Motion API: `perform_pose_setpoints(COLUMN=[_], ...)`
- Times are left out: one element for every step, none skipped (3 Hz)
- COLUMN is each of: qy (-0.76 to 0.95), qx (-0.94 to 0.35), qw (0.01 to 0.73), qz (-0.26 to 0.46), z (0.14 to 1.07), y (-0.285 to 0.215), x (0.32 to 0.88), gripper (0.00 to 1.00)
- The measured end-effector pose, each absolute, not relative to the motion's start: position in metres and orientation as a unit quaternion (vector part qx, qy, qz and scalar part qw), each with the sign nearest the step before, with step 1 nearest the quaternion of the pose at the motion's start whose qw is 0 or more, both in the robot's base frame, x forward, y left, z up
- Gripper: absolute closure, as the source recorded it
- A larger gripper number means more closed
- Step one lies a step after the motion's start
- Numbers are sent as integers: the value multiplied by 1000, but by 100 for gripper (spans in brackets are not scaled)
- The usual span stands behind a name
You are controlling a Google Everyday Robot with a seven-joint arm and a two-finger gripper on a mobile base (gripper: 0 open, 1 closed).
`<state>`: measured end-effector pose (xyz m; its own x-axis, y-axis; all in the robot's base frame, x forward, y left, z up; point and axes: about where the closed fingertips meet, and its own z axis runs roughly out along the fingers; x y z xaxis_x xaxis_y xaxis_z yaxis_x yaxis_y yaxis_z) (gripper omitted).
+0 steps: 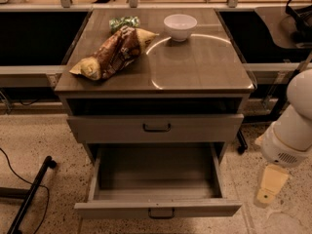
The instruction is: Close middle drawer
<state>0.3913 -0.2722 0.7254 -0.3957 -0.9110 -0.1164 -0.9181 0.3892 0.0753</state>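
Middle drawer (157,209) is pulled far out, nearest us. The gripper (267,191) hangs low on its right, not touching it; spread or pinched, I cannot tell. Above sits the upper drawer (195,128), and on the cabinet top a chip bag (114,52) and a white bowl (180,27).

Dim, warm amber light falls from above. A bright curved streak of glare arcs across the surface (195,77) beside the white bowl (180,26). Deep shadow fills the gap under the top and the back of the open middle drawer (156,209). The pale end effector (269,191), low at right, catches light.
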Motion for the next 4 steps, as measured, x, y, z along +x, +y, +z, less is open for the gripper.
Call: perform_pose_setpoints(qy=[837, 846, 858, 879], qx=[-537, -516, -489, -450], qw=[0, -26, -59, -67], qz=[104, 131, 147, 142], z=[664, 605, 559, 534], y=[-272, -275, -284, -295], x=[382, 365, 340, 308], gripper=[0, 0, 0, 0])
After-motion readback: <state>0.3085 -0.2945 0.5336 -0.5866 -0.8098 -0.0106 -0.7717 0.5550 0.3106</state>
